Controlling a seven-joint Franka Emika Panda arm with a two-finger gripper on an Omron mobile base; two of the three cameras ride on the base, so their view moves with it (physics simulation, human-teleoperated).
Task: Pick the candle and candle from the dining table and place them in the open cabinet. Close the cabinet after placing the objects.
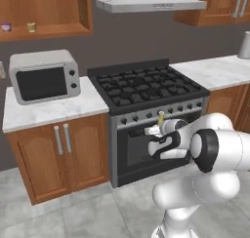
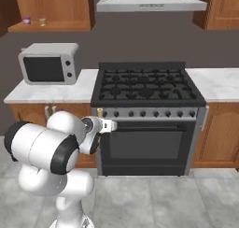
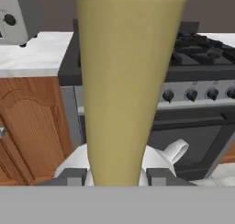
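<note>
The robot's two-finger gripper [image 1: 158, 126] is held up in front of the black gas stove [image 1: 146, 88] w/ the dark oven door. Its jaws are closed tight on the slim golden-yellow stick candle [image 3: 121, 81], which sits on a round white dish base. In the hand view the candle stands tall between the two dark finger tips [image 3: 75, 176], touching both. In the left base view its yellow top [image 1: 160, 118] pokes up just above the gripper, near the row of stove knobs. In the right base view it shows as a small yellow bit [image 2: 99, 112] at the left end of the oven front.

The short stubby golden-yellow candle [image 1: 31, 27] sits far up on the left, inside the open reddish-brown wooden wall cabinet [image 1: 58, 12], on its shelf. A small purple ring thing [image 1: 6, 27] is just left of it. They are near but not touching.

Under that cabinet a grey microwave [image 1: 44, 75] w/ a dark window stands on a small white marble counter [image 1: 53, 108]. A grey hood [image 1: 150, 0] hangs over the stove.
</note>
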